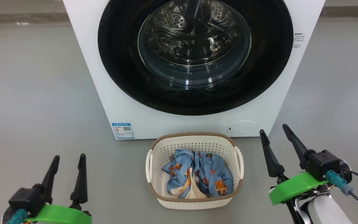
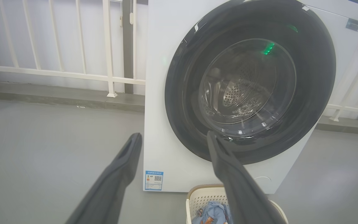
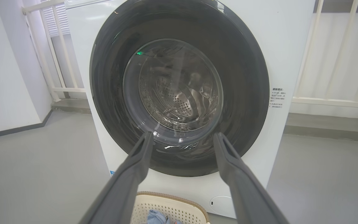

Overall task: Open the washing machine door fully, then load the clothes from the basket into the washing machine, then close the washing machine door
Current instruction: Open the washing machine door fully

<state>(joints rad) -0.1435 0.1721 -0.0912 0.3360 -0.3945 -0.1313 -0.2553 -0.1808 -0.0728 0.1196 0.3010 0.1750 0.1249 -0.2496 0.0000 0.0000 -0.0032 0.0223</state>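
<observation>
The white washing machine [image 1: 129, 102] stands ahead with its round glossy black door [image 1: 117, 62] closed flat against the front. The steel drum shows through the door's glass. On the floor before it sits the cream basket [image 1: 194, 202], and the light-blue bear-print clothes [image 1: 197, 174] lie inside. My left gripper [image 1: 68, 158] is open at the lower left, well left of the basket. Open too, my right gripper [image 1: 273, 129] is raised at the lower right beside the machine's corner. Neither holds anything. The door [image 2: 315, 93] [image 3: 244, 93], the basket [image 2: 204, 194] [image 3: 172, 205] and the open grippers [image 2: 174, 137] [image 3: 182, 137] also show in the wrist views.
Grey floor [image 1: 36, 93] spreads on both sides of the machine. White railing bars [image 2: 73, 74] and a low kerb run along the wall behind it. A blue label sticker [image 1: 123, 130] marks the machine's lower left front, and a round filter cover [image 1: 243, 128] sits at its lower right.
</observation>
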